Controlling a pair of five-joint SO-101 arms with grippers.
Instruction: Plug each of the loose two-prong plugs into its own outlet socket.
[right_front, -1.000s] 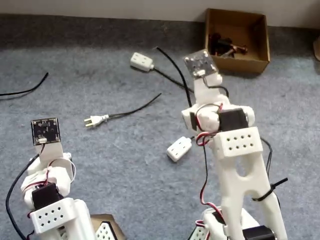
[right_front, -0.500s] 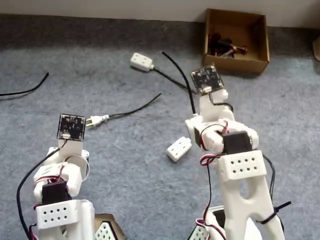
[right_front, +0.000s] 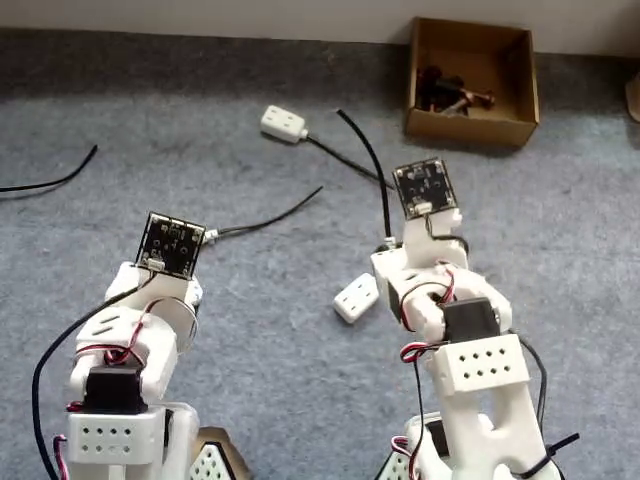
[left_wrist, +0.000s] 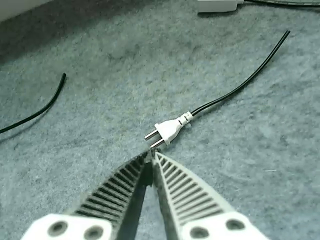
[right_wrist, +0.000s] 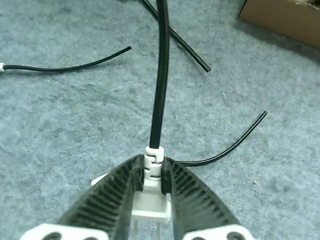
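Note:
A loose white two-prong plug (left_wrist: 167, 131) lies on the grey carpet, its black cable (left_wrist: 240, 87) running away from it. My left gripper (left_wrist: 151, 155) is shut and empty, its tips just short of the prongs. My right gripper (right_wrist: 152, 162) is shut on a second white plug (right_wrist: 151, 192), held off the carpet with its prongs pointing back toward the wrist and its cable (right_wrist: 160, 75) leading away. One white outlet socket (right_front: 357, 297) lies beside the right arm. Another socket (right_front: 283, 123) lies farther back.
A cardboard box (right_front: 470, 80) with small parts stands at the back right. A stray black cable (right_front: 55, 180) lies at the far left. Further loose cable ends (right_wrist: 225, 150) cross the carpet near the right arm.
The left arm has swung forward and right until its wrist covers the loose plug. The right arm has moved only slightly, still holding its plug.

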